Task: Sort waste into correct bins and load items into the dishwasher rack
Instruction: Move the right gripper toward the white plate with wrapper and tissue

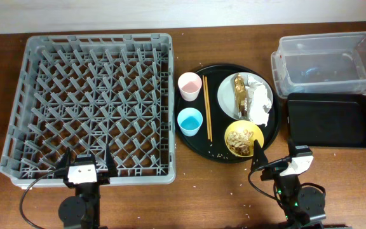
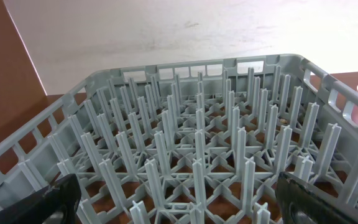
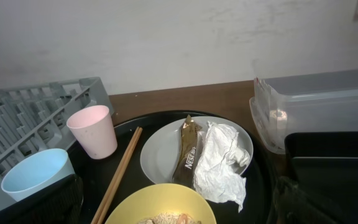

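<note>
The grey dishwasher rack (image 1: 94,102) fills the left of the table and holds nothing; it also shows in the left wrist view (image 2: 197,143). A pink cup (image 1: 189,86), blue cup (image 1: 190,121), chopsticks (image 1: 206,106), grey plate (image 1: 229,95) with a brown-gold wrapper (image 1: 239,94) and white napkin (image 1: 259,102), and a yellow bowl (image 1: 244,139) of food scraps sit on a round black tray (image 1: 189,143). My left gripper (image 1: 86,166) is open at the rack's near edge. My right gripper (image 1: 273,162) is open just right of the bowl (image 3: 160,205). The clear tub (image 1: 326,60) and black tray (image 1: 332,121) stand right.
The round black tray lies between the rack and the two bins. Crumbs dot the wooden table near its front edge. A pale wall runs along the far side. The clear tub (image 3: 316,106) and the shallow black tray (image 3: 334,155) sit close to my right gripper.
</note>
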